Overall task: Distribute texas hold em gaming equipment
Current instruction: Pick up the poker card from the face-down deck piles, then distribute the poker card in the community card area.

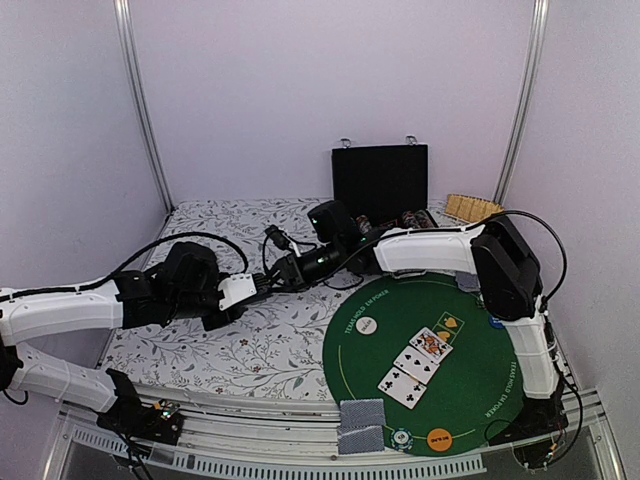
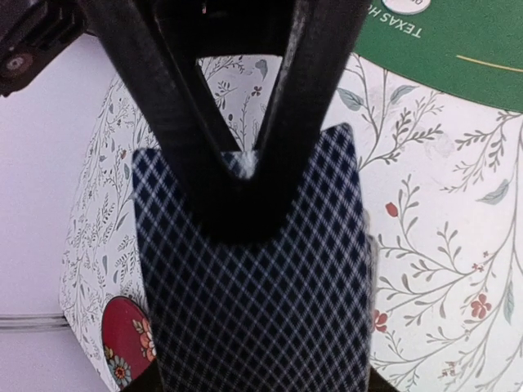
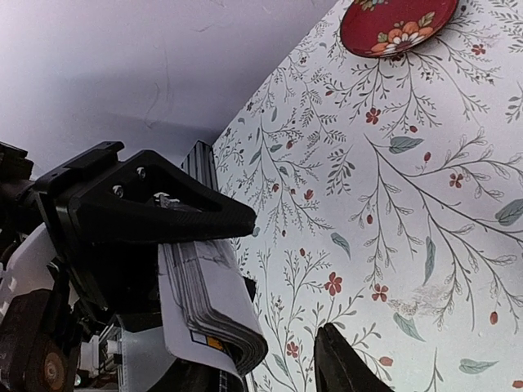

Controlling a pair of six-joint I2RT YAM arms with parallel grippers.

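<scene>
Lying nearest, two face-down cards [image 1: 361, 426] sit at the near rim of the green mat [image 1: 480, 400], with three face-up cards [image 1: 415, 365] in a slanting row beyond. Farther left, over the flowered cloth [image 1: 250, 350], the left claw [image 2: 245, 175] is clamped across a deck [image 2: 253, 302], its patterned back facing that wrist, likely so single cards can be drawn off. The deck's long side runs on from the fingers toward the right claw [image 1: 290, 270]. Whether that claw grips a card I cannot tell.
</scene>
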